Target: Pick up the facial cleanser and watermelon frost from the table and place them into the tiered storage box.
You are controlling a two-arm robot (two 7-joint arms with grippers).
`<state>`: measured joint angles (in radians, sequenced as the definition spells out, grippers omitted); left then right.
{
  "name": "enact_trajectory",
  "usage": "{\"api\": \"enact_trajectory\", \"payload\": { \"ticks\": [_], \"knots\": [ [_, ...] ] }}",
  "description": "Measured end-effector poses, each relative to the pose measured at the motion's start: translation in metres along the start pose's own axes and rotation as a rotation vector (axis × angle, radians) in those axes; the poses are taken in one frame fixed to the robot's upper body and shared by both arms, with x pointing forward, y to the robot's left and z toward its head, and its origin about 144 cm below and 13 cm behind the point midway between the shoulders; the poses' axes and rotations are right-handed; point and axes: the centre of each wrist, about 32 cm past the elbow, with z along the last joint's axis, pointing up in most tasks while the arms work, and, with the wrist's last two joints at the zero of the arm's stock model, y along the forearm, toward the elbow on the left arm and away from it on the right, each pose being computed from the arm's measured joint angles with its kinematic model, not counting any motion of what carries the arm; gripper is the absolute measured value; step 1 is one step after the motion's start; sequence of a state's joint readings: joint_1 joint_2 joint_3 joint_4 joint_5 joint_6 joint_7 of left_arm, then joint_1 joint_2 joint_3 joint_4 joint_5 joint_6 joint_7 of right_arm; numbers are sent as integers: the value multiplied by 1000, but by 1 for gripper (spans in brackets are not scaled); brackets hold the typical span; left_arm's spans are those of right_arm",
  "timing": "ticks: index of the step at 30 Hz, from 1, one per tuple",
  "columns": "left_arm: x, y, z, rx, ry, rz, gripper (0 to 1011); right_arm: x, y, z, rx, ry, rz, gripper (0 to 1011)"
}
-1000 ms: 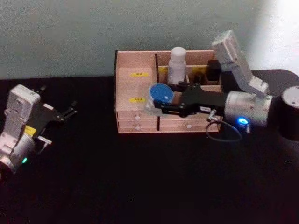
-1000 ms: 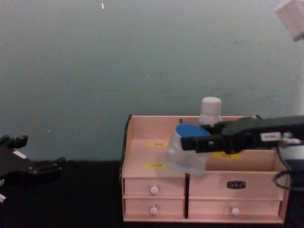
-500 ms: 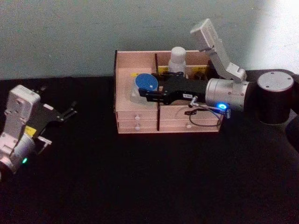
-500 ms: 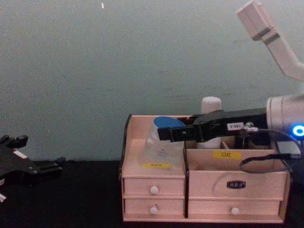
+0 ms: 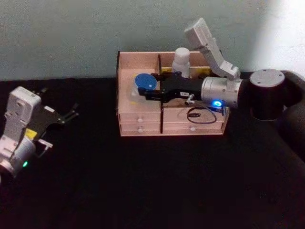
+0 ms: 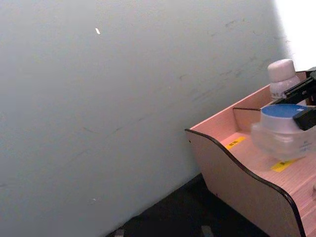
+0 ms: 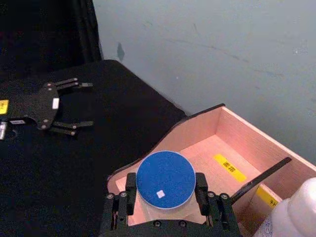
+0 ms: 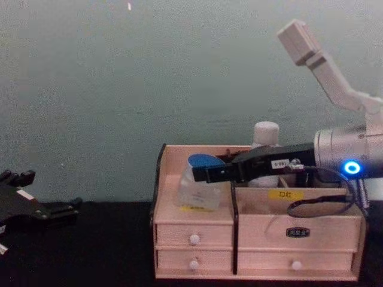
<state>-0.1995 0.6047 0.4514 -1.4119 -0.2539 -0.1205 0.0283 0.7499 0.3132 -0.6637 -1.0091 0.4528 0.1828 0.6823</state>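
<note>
The pale wooden tiered storage box stands at the table's 12 o'clock, drawers shut. The right gripper clasps an upright, clear, blue-lidded jar in the box's 9 o'clock compartment. A white bottle stands at its 12 o'clock.

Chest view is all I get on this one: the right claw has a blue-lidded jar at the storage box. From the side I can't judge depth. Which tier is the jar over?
Observer: In the left wrist view the blue-lidded jar is over the front yellow label in the left section of the tiered storage box; the back label is uncovered.
Reviewer: Is the grip centred?
Observer: The right wrist view shows the right claw with one finger on each side of the jar, just under the lid.
Reviewer: And the left claw?
Observer: The same view shows the left claw open, held above the black table apart from the box.
</note>
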Motion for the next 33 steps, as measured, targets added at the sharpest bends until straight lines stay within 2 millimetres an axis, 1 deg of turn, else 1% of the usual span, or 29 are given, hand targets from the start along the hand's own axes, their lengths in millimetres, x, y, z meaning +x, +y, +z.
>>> {"api": "enact_trajectory", "payload": {
  "ticks": [15, 33],
  "knots": [
    [0, 0, 0, 0, 0, 0, 1001, 5, 10, 2, -14, -8, -7, 715],
    [0, 0, 0, 0, 0, 0, 1001, 5, 10, 3, -14, -7, -7, 717]
  ]
}}
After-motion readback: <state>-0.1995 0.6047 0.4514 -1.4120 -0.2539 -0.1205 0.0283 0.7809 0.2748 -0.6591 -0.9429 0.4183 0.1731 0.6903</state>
